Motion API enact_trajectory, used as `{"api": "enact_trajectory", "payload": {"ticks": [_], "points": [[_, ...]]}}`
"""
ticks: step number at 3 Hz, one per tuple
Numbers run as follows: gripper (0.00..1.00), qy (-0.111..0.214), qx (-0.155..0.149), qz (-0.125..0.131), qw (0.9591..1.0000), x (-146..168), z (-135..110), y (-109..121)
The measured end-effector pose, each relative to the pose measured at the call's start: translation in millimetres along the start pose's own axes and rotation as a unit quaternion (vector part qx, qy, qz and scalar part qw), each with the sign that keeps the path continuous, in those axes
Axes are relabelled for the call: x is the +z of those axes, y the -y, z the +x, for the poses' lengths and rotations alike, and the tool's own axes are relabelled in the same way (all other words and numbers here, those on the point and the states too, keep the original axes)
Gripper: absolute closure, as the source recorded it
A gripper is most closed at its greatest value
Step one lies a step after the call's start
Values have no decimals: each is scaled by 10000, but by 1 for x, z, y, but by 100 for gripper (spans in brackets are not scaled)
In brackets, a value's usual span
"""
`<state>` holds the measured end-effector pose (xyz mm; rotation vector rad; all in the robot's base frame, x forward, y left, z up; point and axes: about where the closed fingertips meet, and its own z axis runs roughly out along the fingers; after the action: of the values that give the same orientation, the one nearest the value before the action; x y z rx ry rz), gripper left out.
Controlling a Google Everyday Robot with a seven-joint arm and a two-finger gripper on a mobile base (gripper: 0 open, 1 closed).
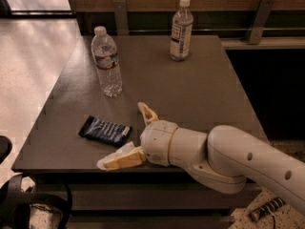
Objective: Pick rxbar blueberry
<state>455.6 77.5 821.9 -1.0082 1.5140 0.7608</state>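
The rxbar blueberry (105, 130) is a flat dark navy bar with pale lettering. It lies on the dark table (200, 89) near the front left corner. My gripper (125, 136) is just right of the bar, low over the table, and open. One tan finger (147, 112) points up behind the bar's right end. The other finger (119, 160) reaches left along the table's front edge, below the bar. The bar lies just left of the gap between them, untouched.
A clear water bottle (106, 62) stands behind the bar at left. A second bottle with a white label (181, 30) stands at the back centre. The table's front edge is close under my wrist. A wooden wall and metal brackets run behind.
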Motion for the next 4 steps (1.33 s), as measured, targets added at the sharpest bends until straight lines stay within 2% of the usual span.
{"api": "enact_trajectory", "payload": {"ticks": [1, 4], "points": [[3, 208, -6, -99, 9997, 26, 3, -4], [71, 163, -84, -42, 9998, 38, 1, -8]]}}
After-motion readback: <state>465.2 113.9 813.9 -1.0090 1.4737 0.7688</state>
